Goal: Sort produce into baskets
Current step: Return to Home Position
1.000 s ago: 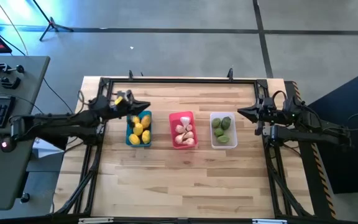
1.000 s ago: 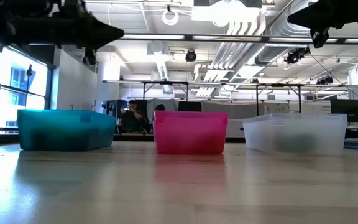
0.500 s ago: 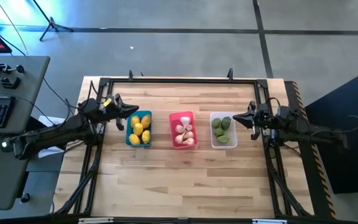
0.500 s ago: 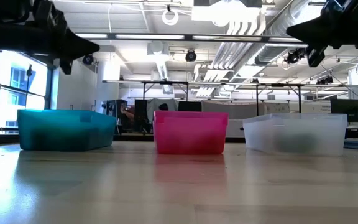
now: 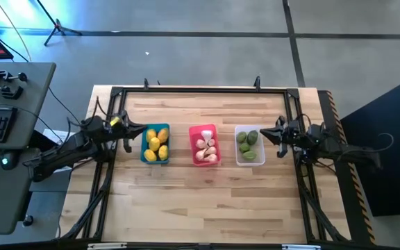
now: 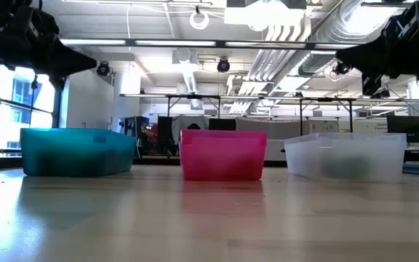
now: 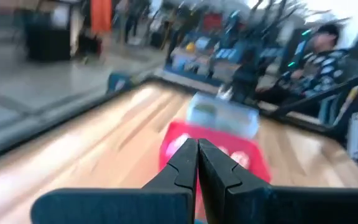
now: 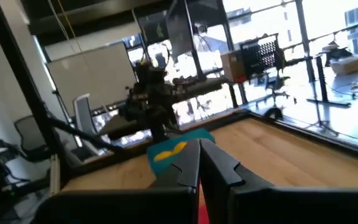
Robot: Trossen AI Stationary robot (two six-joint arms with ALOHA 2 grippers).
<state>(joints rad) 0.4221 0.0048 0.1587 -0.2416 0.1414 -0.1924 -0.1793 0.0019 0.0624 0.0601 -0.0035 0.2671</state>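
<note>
Three baskets stand in a row at the table's middle: a blue one [image 5: 155, 144] with yellow lemon-like pieces, a pink-red one [image 5: 204, 145] with white garlic-like bulbs, and a translucent white one [image 5: 249, 145] with dull green fruits. My left gripper [image 5: 142, 131] hangs shut and empty just left of the blue basket, pointing level toward it. My right gripper [image 5: 262, 132] hangs shut and empty just right of the white basket. In the low view both grippers [image 6: 93, 64] [image 6: 340, 54] are well above the baskets' rims.
A black frame [image 5: 200, 90] runs around the wooden tabletop. A grey side desk [image 5: 5, 104] with a keyboard stands off the table's left edge. Bare wood [image 5: 200, 201] lies between the baskets and the near edge.
My left gripper has drawn back toward the table's left edge, off the blue basket's far left corner, and sunk a little. My right gripper has sunk and stayed beside the white basket. Both have stayed shut. The baskets have not moved.
</note>
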